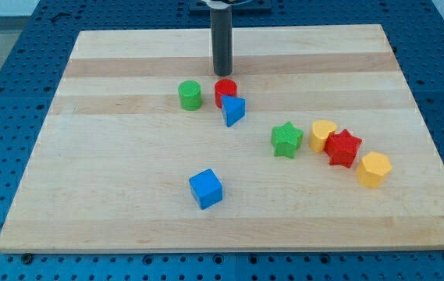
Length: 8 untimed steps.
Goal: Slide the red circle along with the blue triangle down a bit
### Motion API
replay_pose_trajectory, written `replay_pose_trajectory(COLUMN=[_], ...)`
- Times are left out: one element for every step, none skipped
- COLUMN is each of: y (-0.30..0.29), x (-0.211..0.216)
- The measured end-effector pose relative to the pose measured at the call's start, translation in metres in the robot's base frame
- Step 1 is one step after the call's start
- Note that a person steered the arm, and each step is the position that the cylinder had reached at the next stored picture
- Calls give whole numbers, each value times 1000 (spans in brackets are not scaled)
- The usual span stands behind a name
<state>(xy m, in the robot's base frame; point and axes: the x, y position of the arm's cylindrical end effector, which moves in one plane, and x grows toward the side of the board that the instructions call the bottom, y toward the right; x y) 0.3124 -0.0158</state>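
Observation:
The red circle (pixel 224 91) stands on the wooden board just above the blue triangle (pixel 234 111), and the two touch. My tip (pixel 222 74) is at the end of the dark rod, just above the red circle toward the view's top, very close to it or touching it.
A green circle (pixel 190 95) stands left of the red circle. A blue cube (pixel 206 189) lies lower down the board. To the right are a green star (pixel 286 140), a yellow heart (pixel 322 136), a red star (pixel 343 147) and a yellow hexagon (pixel 374 169). The board (pixel 112 179) is ringed by a blue pegboard.

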Motion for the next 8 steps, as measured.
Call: replay_pose_trajectory(y=[0, 1, 0, -2, -2, -4, -1, 14], x=[0, 15, 38, 60, 80, 98, 101, 101])
